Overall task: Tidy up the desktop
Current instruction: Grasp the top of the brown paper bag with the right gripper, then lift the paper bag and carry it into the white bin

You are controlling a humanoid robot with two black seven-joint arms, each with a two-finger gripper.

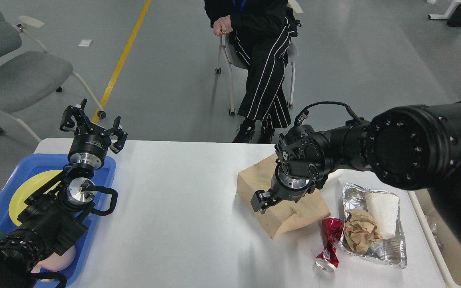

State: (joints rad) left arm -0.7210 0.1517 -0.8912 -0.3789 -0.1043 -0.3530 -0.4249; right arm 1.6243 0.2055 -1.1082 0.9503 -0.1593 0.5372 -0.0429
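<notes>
My right arm (414, 148) fills the near right; its gripper (263, 199) hovers above the brown paper bag (282, 216), can't tell if it's open or closed. Desktop (182, 216) spans the centre. Blue tray (2, 200) at left; left gripper (92, 126) above its far end, fingers spread, empty. Foil tray (390, 250), crushed red can (328, 242) near right.

Seated person (260, 60): head cut off by the top edge.
Yellow plate (30, 192): partly hidden behind the left arm.
Pink object (64, 258) in the blue tray (106, 176): mostly covered, too little showing to identify.
Right gripper (263, 200): only one finger visible above the brown paper bag (290, 216); grip unclear.
Cream bin (434, 236): cropped by the right arm and the bottom edge.
</notes>
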